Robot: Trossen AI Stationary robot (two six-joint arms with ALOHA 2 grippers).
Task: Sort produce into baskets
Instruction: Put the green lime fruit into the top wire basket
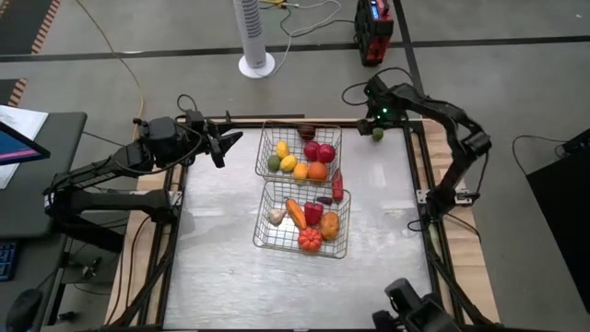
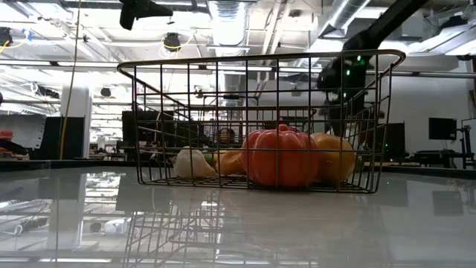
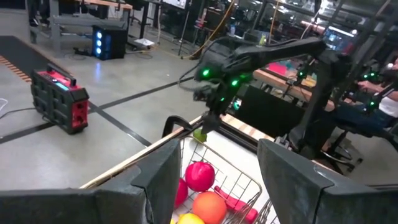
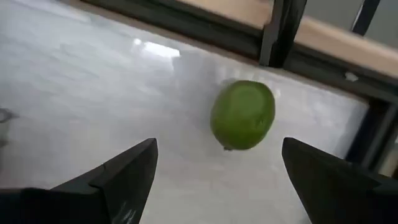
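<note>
We see two dark arms. The left arm (image 1: 111, 171) is black throughout, built of thick rounded segments, with a blocky housing at the wrist and loose black cables looping over it. Its gripper (image 1: 224, 146) ends in two flat, broad, matte dark-grey fingers (image 3: 155, 180) with slanted edges. The right arm (image 1: 442, 120) is slimmer, made of black links joined at rounded elbows, with small green lights glowing at its wrist and a thin cable trailing along it. The right gripper (image 4: 217, 180) has two dark wedge-shaped fingers (image 4: 127, 174) with smooth faces and sharp corners. We make out no markings or screws.
</note>
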